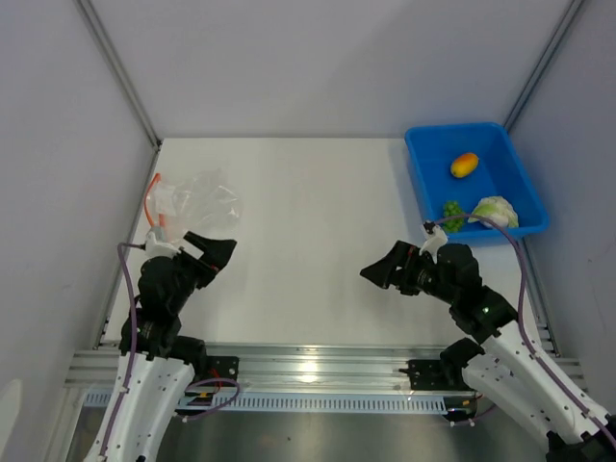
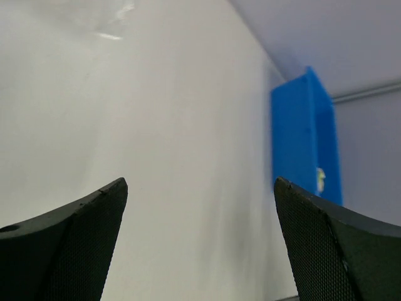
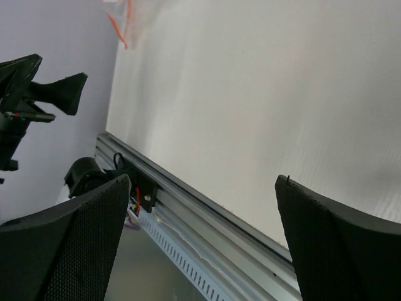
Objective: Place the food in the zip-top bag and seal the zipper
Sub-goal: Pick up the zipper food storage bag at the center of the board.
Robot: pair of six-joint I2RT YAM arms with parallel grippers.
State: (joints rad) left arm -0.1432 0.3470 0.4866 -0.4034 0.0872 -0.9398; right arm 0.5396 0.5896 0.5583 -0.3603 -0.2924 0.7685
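Observation:
The clear zip-top bag [image 1: 200,199] lies crumpled at the table's left, its orange-red zipper [image 1: 152,198] along its left side. The bag's corner also shows in the right wrist view [image 3: 123,17]. The orange-yellow fruit [image 1: 464,165], the bright-green cluster [image 1: 452,212] and the white cauliflower [image 1: 496,210] lie in the blue tray [image 1: 430,188]. My left gripper [image 1: 217,254] is open and empty, just near of the bag. My right gripper [image 1: 383,271] is open and empty over mid-table, left of the tray.
The blue tray stands at the far right corner and shows in the left wrist view [image 2: 302,138]. An aluminium rail [image 1: 318,366] runs along the near edge, also in the right wrist view [image 3: 207,219]. Walls and frame posts close in the left, right and back.

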